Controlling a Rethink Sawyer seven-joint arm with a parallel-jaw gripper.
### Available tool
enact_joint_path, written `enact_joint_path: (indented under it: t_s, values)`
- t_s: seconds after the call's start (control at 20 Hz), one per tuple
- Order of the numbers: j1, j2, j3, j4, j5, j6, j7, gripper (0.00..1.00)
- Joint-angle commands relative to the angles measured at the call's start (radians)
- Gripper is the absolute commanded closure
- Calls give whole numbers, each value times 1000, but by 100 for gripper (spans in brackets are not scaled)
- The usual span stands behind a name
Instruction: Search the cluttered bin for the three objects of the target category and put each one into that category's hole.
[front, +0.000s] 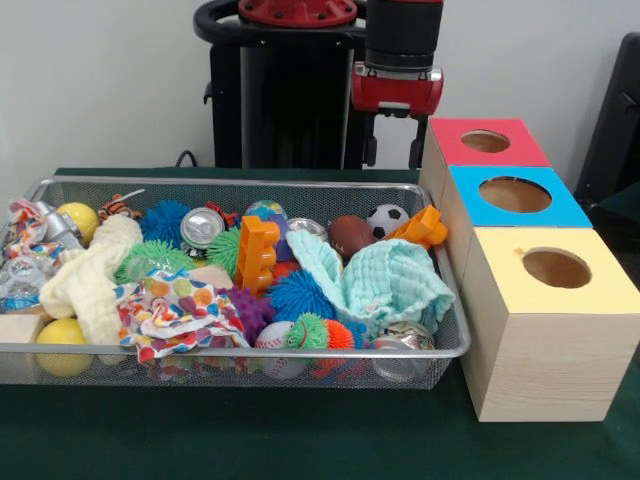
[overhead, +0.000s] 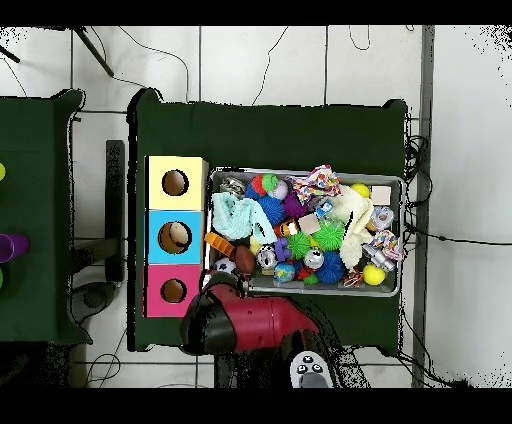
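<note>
From the front I see the arm's red and black wrist above the far right corner of the wire bin (front: 250, 352), near the red-topped box (front: 488, 142). Two dark fingers (front: 416, 146) hang below it with a gap between them, nothing held; I read the gripper (front: 392, 150) as released. The overhead view hides it entirely: there the red arm (overhead: 250, 322) covers its own end, beside the bin's corner and the red box.

The three boxes stand in a row touching the bin's side: red, blue-topped box (front: 517, 195), yellow-topped box (front: 555, 268), each with a round hole. Overhead shows all three holes straight down; something pale shows inside the blue one, I cannot tell what.

I cannot tell the target category from either view. Bin contents seen from the front: mint cloth (front: 390, 282), cream cloth (front: 92, 277), patterned cloth (front: 175, 315), orange block (front: 256, 255), blue spiky ball (front: 300, 295), small football (front: 350, 235), soccer ball (front: 387, 219), yellow ball (front: 62, 343), can (front: 201, 229). Overhead these shrink to colour patches. Lower layers are buried.
</note>
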Motion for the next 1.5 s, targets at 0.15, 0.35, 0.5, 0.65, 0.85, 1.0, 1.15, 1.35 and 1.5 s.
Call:
enact_joint_path:
  t_s: [0.15, 0.35, 0.5, 0.65, 0.85, 1.0, 1.15, 1.35, 1.5]
  values:
    - [-28, 43, -10, -102, 27, -35, 128, 0]
    - [-26, 112, -6, -124, 26, -50, 126, 0]
    - [-35, 142, 12, -130, 21, -61, 122, 0]
    - [-22, 158, 16, -126, 30, -54, 131, 0]
    - [-9, 190, 37, -126, 26, -61, 129, 0]
    - [16, 175, 65, -120, 45, -19, 130, 0]
    - [19, 177, 84, -84, 52, -19, 141, 0]
    - [-9, 116, 119, 23, 44, -33, 157, 0]
    - [-16, 72, 97, 110, 29, -98, 194, 0]
